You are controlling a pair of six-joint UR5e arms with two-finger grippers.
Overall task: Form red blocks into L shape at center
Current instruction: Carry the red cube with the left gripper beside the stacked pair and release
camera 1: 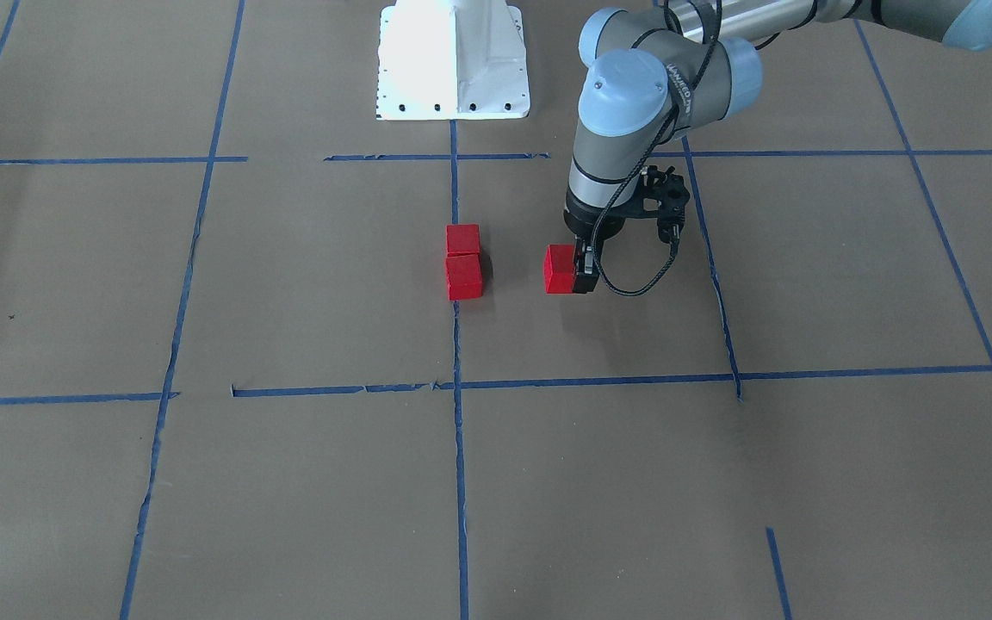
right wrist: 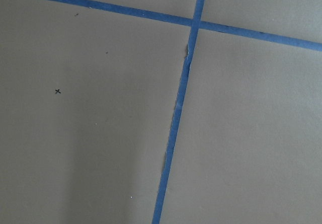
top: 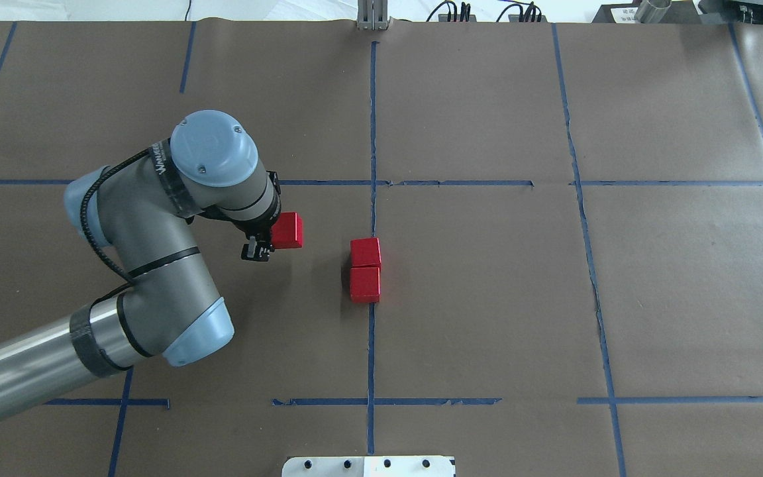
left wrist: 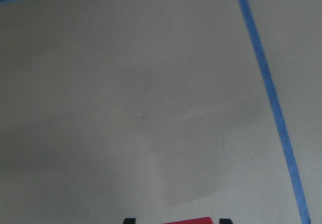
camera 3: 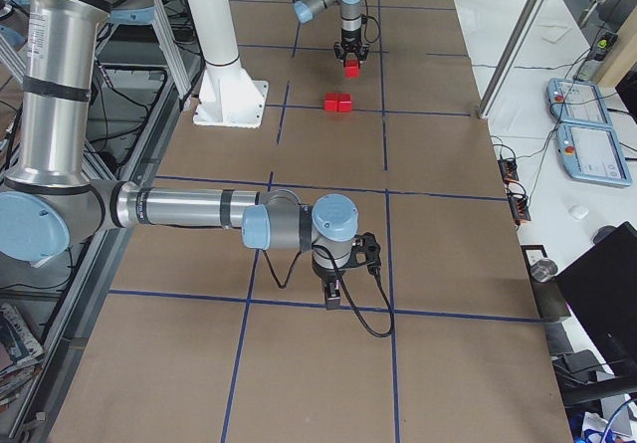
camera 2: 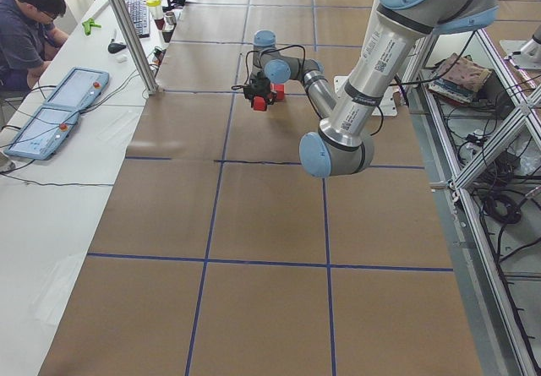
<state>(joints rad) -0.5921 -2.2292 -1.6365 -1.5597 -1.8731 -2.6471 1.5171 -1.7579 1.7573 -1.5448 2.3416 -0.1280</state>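
Two red blocks lie touching in a short row on the middle blue tape line of the center; they also show from overhead. My left gripper is shut on the third red block and holds it just above the paper, beside the pair and apart from it. This block's top edge shows in the left wrist view. My right gripper shows only in the exterior right view, far from the blocks; I cannot tell whether it is open or shut.
The robot's white base stands at the table edge behind the pair. Blue tape lines divide the brown paper into squares. An operator sits at a side desk with teach pendants.
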